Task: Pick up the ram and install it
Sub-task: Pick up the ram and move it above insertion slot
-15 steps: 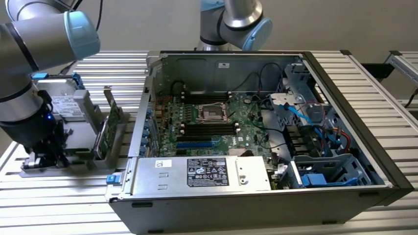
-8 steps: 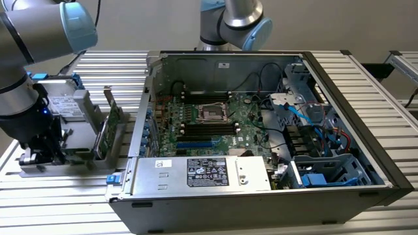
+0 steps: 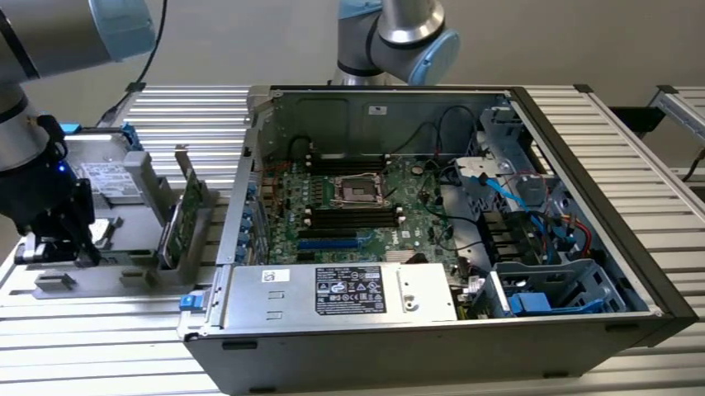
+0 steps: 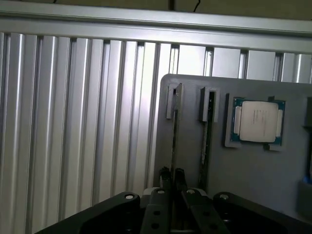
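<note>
The ram [image 4: 175,126] is a thin stick held in my gripper, lifted out of its slot in the grey holder tray [image 4: 253,175]. A second stick [image 4: 207,131] stands in the slot beside it. My gripper [image 4: 173,176] holds the first stick around its middle, with one dark fingertip [image 4: 165,174] on each side of it, shut on its edge. In the exterior view the gripper [image 3: 58,241] hangs low over the tray [image 3: 66,276] at the exterior view's left, well apart from the open computer case [image 3: 617,247].
A processor chip [image 4: 258,122] lies in the tray beside the sticks. A broad green card [image 3: 182,219] with a metal bracket and a grey drive [image 3: 111,177] stand by the tray. The motherboard [image 3: 408,194] shows black memory slots [image 3: 352,219]. Ribbed aluminium table [image 4: 73,122] surrounds everything.
</note>
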{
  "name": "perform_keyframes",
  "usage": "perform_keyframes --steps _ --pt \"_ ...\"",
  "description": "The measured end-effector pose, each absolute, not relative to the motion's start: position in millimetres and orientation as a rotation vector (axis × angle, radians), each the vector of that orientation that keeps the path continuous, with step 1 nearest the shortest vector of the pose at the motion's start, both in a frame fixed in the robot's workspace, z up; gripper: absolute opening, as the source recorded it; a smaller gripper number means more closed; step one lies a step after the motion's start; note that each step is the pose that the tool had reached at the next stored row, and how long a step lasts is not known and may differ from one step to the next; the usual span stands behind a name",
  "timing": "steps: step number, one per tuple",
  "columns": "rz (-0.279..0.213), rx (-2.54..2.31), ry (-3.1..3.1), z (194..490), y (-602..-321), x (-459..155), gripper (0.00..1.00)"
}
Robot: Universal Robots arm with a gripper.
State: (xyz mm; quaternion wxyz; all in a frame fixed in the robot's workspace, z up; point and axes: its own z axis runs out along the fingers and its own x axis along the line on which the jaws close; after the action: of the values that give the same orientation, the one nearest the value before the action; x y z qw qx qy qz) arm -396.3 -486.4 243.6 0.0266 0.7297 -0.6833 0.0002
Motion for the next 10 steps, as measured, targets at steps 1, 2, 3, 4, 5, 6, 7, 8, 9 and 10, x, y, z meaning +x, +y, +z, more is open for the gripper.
perform_keyframes --steps 1,2,3,4,5,6,7,8,9,10 --pt "0.001 2.254 -2.111 248.2 -486.3 -396.2 0.13" --pt "0.001 2.254 -2.111 252.8 -486.2 -396.0 0.13" --pt "0.001 2.254 -2.111 257.4 -486.0 -395.5 0.13" --pt "0.001 2.254 -2.111 262.0 -485.9 -394.4 0.13" --pt "0.001 2.254 -2.111 266.6 -485.8 -393.1 0.13" --pt "0.001 2.254 -2.111 271.4 -485.5 -391.7 0.13" --pt "0.001 2.254 -2.111 276.1 -485.4 -389.8 0.13" --pt "0.001 2.254 -2.111 280.5 -485.2 -387.8 0.13" --pt "0.001 2.254 -2.111 285.2 -485.1 -385.4 0.13" --pt "0.001 2.254 -2.111 289.7 -485.0 -382.9 0.13"
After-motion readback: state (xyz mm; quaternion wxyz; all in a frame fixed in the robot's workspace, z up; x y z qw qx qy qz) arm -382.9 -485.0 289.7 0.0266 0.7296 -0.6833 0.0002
